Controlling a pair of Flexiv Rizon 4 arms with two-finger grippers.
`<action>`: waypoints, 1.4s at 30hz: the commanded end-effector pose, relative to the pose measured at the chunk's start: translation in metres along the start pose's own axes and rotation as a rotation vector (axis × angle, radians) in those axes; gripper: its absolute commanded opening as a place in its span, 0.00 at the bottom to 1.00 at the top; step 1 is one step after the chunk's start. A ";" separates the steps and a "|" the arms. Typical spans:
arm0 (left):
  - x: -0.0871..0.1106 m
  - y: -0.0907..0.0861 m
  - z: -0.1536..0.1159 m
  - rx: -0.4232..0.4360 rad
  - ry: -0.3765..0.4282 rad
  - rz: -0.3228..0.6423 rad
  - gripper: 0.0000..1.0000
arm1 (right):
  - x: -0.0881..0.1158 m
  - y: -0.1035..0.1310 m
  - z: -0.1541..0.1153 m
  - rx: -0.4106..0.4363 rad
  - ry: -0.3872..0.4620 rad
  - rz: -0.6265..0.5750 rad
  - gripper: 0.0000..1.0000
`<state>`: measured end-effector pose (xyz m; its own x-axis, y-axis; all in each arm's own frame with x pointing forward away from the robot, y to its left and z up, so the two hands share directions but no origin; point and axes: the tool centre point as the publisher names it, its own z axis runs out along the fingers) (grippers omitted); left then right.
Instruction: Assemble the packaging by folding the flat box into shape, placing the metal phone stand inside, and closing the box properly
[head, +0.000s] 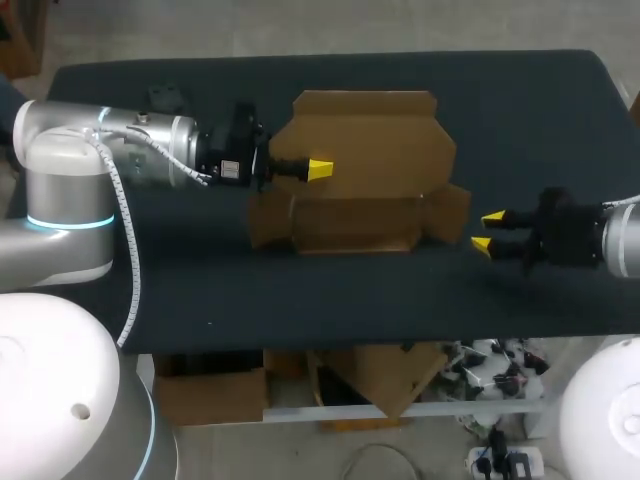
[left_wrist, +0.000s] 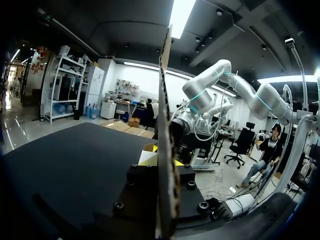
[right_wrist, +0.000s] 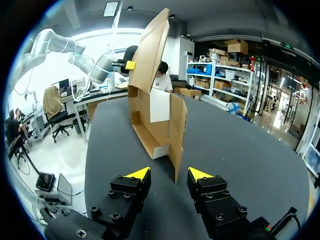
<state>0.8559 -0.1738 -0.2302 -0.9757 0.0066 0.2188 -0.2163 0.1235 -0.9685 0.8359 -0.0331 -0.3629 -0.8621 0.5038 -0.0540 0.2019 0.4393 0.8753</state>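
A brown cardboard box (head: 370, 160) stands partly folded in the middle of the black table, its big lid panel raised. In the head view my left gripper (head: 320, 170) is shut on that lid panel from the left. The left wrist view shows the panel (left_wrist: 165, 125) edge-on, pinched in the left gripper (left_wrist: 159, 161). My right gripper (head: 490, 231) is open just right of the box's right side flap (head: 448, 212), not touching it. In the right wrist view that flap (right_wrist: 177, 130) stands just ahead of the gap in the open right gripper (right_wrist: 170, 174). I see no phone stand.
The black table (head: 520, 110) has bare surface to the right of and in front of the box. A small dark object (head: 165, 97) lies at the back left, behind my left arm.
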 end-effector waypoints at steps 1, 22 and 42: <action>-0.001 0.005 0.001 0.000 -0.001 0.000 0.00 | -0.011 0.001 0.019 0.002 0.018 0.003 0.51; -0.001 0.005 0.001 0.000 -0.001 0.000 0.00 | -0.019 0.015 0.050 -0.004 0.039 -0.002 0.38; -0.001 0.005 0.001 0.000 -0.001 0.000 0.00 | -0.007 0.018 0.052 -0.005 0.015 0.008 0.10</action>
<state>0.8559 -0.1738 -0.2302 -0.9758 0.0066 0.2188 -0.2163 0.1235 -0.9685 0.8712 0.0089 -0.3719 -0.8694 0.4927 -0.0368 0.2074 0.4315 0.8780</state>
